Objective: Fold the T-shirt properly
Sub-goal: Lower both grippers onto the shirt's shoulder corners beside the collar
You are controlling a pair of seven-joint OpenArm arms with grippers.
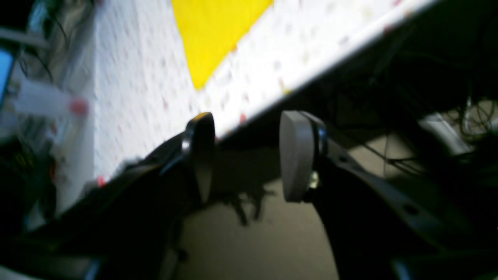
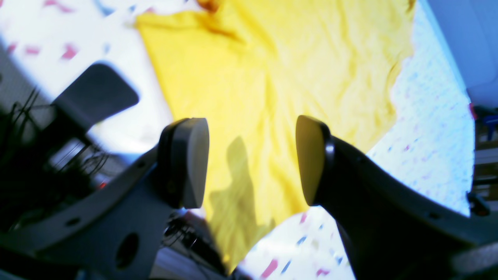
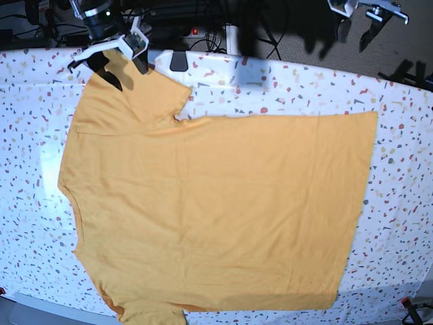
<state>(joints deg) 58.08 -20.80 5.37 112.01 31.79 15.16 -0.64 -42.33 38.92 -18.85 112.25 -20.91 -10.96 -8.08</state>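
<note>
While the T-shirt (image 3: 216, 210) lies spread flat and nearly whole across the tablecloth (image 3: 406, 203), with no fold yet made in it, both arms stand at the far edge of the shirt, which suggests the work is only at its opening step. Over the shirt's far sleeve, the right gripper (image 3: 111, 57) hovers with its jaws wide apart and nothing between them; its own camera looks down between the two rounded grey pads onto bare yellow cloth, so it seems poised to come down and pinch that sleeve or the shoulder beside it. Well apart from the shirt, beyond its hem corner and past the table edge, the left gripper (image 3: 365, 13) hangs only part open and empty, its camera showing only a yellow corner of the shirt on the speckled cover and floor beneath the fingers. That arm likely waits its turn, since a fold across the shirt would want a hold at the hem end too. Soft and thin, the shirt shows shallow wrinkles and a slightly wavy hem, its body a broad rectangle with short sleeves jutting at one end; such limp cotton will sag and drag when lifted. No lettering shows on the upturned side. Under it, the white cover looks smooth, flecked with small coloured chips.
</note>
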